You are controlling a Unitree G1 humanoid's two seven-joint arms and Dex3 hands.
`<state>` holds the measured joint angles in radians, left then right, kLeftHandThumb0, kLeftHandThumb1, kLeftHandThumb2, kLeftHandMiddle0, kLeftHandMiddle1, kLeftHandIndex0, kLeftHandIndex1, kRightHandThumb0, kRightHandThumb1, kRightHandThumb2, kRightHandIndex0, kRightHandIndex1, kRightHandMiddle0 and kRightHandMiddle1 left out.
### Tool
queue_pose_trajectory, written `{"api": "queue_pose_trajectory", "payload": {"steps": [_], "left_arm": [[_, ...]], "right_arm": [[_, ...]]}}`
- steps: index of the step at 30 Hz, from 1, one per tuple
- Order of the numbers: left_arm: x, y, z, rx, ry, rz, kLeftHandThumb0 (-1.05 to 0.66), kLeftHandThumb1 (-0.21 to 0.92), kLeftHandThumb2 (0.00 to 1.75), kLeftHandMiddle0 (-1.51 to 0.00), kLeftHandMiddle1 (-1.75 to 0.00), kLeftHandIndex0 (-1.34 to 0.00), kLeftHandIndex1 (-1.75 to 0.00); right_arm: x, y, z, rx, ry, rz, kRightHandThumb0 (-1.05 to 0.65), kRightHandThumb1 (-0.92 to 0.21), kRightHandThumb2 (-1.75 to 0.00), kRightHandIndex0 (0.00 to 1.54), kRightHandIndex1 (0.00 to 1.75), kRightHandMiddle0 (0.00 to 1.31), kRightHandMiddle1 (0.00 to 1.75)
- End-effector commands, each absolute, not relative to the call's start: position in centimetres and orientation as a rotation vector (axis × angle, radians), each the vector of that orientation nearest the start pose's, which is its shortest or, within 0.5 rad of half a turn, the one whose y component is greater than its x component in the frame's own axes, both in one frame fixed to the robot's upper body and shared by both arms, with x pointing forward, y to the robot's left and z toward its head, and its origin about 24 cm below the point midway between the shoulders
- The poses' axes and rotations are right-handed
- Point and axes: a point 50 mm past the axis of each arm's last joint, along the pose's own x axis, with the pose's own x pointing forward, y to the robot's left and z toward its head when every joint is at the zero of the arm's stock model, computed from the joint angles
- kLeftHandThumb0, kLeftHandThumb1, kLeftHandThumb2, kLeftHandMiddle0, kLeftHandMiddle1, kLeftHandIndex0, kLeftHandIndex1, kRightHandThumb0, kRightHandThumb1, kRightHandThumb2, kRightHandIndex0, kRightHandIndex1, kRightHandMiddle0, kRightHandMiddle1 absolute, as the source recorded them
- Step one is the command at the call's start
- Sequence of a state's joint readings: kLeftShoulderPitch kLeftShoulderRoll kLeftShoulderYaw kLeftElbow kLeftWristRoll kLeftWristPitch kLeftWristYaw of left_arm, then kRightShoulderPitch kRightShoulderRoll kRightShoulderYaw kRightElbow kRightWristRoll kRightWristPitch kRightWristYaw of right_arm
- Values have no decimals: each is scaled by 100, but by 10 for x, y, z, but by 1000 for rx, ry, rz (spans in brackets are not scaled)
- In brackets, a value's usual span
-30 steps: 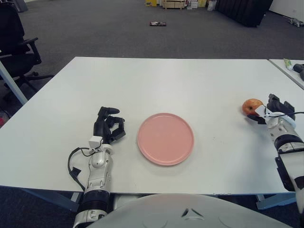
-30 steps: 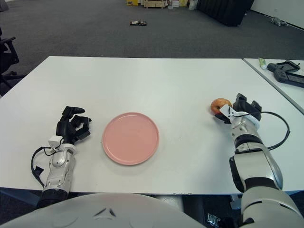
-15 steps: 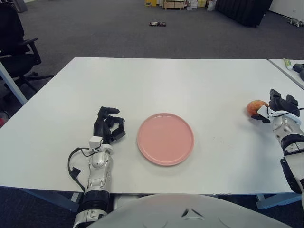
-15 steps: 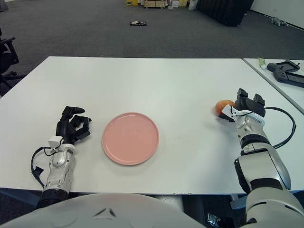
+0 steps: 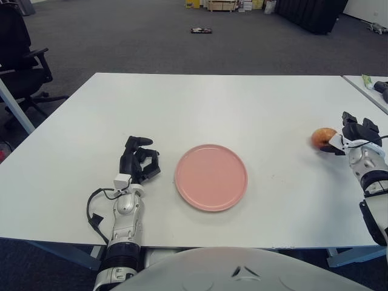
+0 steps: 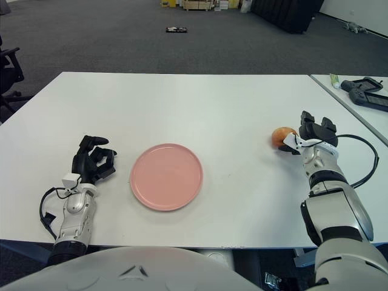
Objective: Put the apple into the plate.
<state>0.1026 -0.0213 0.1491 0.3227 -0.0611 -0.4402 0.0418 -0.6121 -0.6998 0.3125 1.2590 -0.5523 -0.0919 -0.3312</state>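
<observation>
Right robot hand (image 6: 308, 136) open beside apple (image 6: 282, 137) | pink plate (image 6: 166, 176) well apart (bare) | left robot hand (image 6: 91, 162) curled beside it

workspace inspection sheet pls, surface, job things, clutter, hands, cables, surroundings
surface: white table, a second white table at the far right.
job's things: pink plate bare, near the front middle; apple far right of it, not on the plate.
clutter: nothing seen on the main table; a dark device and a small tube on the second table.
hands: right hand against the apple, open; left hand left of the plate, fingers curled, holding nothing.
cables: black cable by the right wrist; black cable by the left forearm.
surroundings: grey carpet, office chair at left.
</observation>
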Motion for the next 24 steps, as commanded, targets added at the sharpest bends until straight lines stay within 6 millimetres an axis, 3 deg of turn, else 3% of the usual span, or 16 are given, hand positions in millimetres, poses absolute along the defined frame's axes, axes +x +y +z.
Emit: {"api": "queue_pose_trajectory", "payload": {"steps": [1,6,10,14,24], "left_arm": [[213,188,-18,-61,2,240,-1,43,115,-55,-161,-36,-175],[213,188,-18,-60,3,244,-1,43,115,-55,-160,-38,-175],[213,187,-18,-65,4,243,-1,43,113,-55,-155,-41,-175],[214,188,-18,-66,4,240,-1,43,113,-55,-154,-41,-175],[214,188,-17,-69,1,240,-1,43,114,-55,-157,-39,-175]], "right_arm": [[307,-356,49,-1423,423,-260,-105,-67,-23,0,0,0,0],[310,-353,49,-1454,410,-223,-105,-67,-23,0,0,0,0],[327,-330,60,-1494,307,-170,-105,-66,-22,0,0,0,0],[319,-338,49,-1501,383,-147,-105,-66,-22,0,0,0,0],[322,-331,45,-1535,385,-84,-105,-66,-22,0,0,0,0]]}}
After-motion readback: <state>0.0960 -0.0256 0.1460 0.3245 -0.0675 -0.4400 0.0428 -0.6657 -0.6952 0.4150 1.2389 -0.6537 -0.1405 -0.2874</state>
